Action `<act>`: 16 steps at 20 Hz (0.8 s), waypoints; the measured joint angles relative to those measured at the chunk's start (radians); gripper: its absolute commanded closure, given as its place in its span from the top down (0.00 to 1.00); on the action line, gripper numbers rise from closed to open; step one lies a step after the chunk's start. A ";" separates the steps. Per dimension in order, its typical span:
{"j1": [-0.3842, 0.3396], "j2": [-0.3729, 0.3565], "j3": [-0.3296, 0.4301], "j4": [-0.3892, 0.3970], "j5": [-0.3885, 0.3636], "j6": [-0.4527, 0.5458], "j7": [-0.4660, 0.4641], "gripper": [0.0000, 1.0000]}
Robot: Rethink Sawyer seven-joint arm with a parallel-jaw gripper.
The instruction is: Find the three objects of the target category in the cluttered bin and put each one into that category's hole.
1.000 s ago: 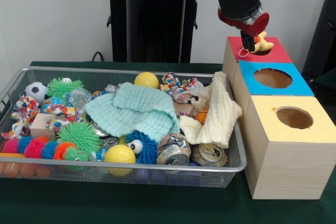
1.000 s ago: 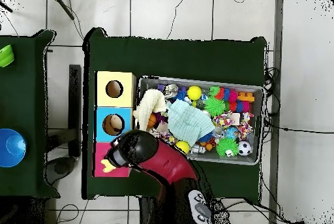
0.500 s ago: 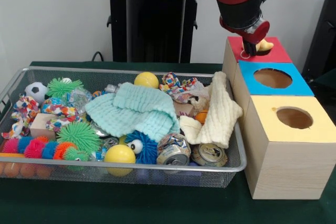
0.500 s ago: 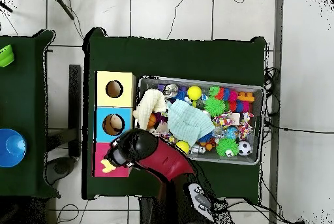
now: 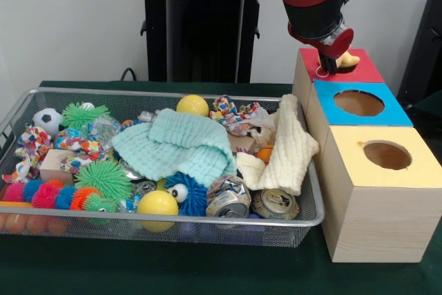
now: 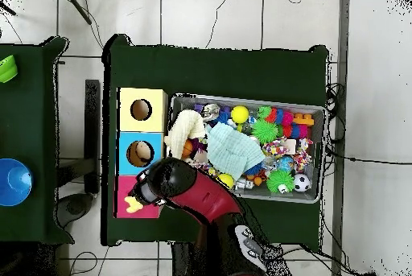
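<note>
red box, blue box, yellow box

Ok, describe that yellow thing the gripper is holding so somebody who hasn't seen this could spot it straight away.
Find the row of three wooden boxes beside the wire bin and go to the red-topped box, farthest from the camera. Just above its top, the gripper holds a small yellow toy. It is the only object over the boxes; other yellow items lie in the bin.

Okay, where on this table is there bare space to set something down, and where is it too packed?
Free: the green table strip in front of the wire bin, and the cloth behind it in the overhead view. Crowded: the bin, heaped with toys, towels and cans. The red box top is taken by the end effector and a yellow toy.
</note>
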 measured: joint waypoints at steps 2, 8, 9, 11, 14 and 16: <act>0.000 0.000 0.000 0.000 -0.002 0.000 0.000 0.00; 0.039 -0.026 -0.032 -0.010 -0.060 0.004 0.000 0.00; 0.048 -0.033 -0.039 -0.013 -0.073 0.008 0.000 0.00; 0.074 -0.054 -0.062 -0.029 -0.112 0.033 0.000 0.00; 0.108 -0.093 -0.097 -0.055 -0.167 0.095 0.000 0.00; 0.124 -0.122 -0.117 -0.072 -0.194 0.140 0.000 0.00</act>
